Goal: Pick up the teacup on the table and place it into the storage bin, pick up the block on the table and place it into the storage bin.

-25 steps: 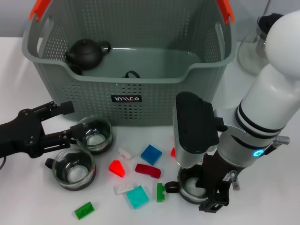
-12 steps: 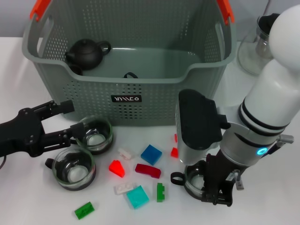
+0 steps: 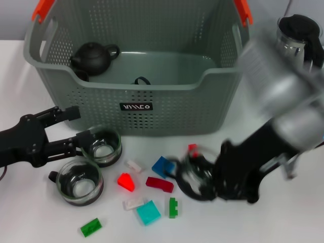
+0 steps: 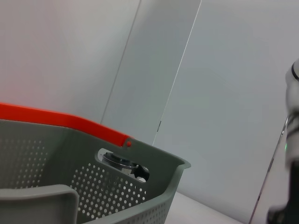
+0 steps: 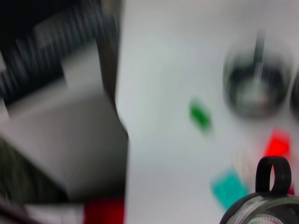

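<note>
From the head, the right tool (image 3: 202,185) pinches a glass teacup (image 3: 195,172) low over the counter (image 3: 283,217) among blocks, before the storage bin (image 3: 136,106); the left tool (image 3: 76,129) sits spread beside 2 more teacups. The left wrist shows the bin's rim. The right wrist shows the teacup's black handle (image 5: 273,175).

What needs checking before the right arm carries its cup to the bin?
1. Glass teacup at right gripper: grip ok, jaws closed on it.
2. Cup lifted off the table: ok.
3. Storage bin has bare floor for a drop: ok, only a black teapot at its left end and a small black loop near the middle.
4. Left gripper out of the path: ok, beside the two other glass cups.
5. Blue block close beside the carried cup: not ok.
</note>
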You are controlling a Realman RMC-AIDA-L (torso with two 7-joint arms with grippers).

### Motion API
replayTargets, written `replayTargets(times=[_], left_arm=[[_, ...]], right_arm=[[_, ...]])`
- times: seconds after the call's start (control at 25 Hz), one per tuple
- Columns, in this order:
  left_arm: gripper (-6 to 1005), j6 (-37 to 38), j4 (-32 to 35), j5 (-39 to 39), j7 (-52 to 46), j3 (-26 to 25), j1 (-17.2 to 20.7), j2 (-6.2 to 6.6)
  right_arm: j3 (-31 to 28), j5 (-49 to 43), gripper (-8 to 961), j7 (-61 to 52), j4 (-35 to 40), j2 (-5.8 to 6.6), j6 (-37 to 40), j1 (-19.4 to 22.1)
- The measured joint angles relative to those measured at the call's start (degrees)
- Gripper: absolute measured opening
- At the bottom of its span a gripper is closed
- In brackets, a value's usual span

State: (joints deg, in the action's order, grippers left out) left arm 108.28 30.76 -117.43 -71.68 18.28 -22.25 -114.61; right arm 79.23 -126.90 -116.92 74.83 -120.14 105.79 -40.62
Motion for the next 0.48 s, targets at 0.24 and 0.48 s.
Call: replayTargets(times=[0.24, 0.48], left_arm=[[842, 0.0, 0.0, 0.0, 0.0, 0.0, -0.1, 0.00], [842, 0.0, 0.0, 0.1, 0.0, 0.0, -0.6, -0.01]], right_arm=[[-21.5, 18.0, 55, 8.2, -2.9, 1.18, 7.8, 2.6], [-29.1, 31.6, 54, 11.7, -5.0, 1.12, 4.5, 4.7]])
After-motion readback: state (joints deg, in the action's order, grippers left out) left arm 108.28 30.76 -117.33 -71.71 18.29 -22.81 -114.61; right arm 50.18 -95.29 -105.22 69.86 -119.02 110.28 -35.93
